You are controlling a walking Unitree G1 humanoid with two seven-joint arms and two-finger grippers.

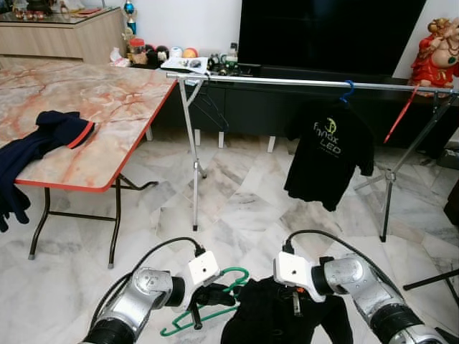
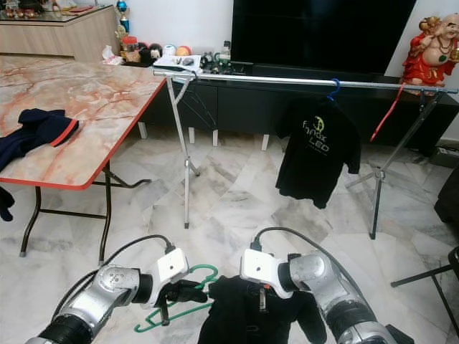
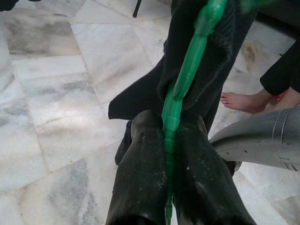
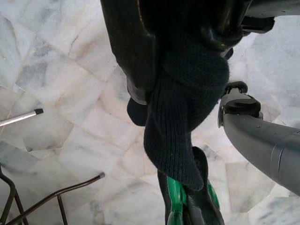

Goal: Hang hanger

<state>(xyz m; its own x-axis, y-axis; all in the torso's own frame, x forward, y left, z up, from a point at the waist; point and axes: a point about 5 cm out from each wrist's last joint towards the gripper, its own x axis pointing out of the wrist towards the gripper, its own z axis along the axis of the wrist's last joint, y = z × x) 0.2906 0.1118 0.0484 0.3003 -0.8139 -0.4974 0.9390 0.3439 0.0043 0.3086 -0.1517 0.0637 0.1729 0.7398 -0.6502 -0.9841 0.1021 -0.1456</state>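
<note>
green hanger (image 1: 215, 304): 1 | rail (image 1: 301, 83): 1 | hung black shirt (image 1: 328, 154): 1 | table (image 1: 107, 107): 1

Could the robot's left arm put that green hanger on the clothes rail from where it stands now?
Probably not yet. The left gripper is shut on the green hanger low down, and open floor separates it from the rail. Nothing blocks the way; it likely must step closer.

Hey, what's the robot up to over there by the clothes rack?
It is holding a black garment on a green hanger low in front of itself. The left gripper is shut on the hanger, and the right gripper pinches the garment. The rail ahead already carries a black T-shirt on a blue hanger.
</note>
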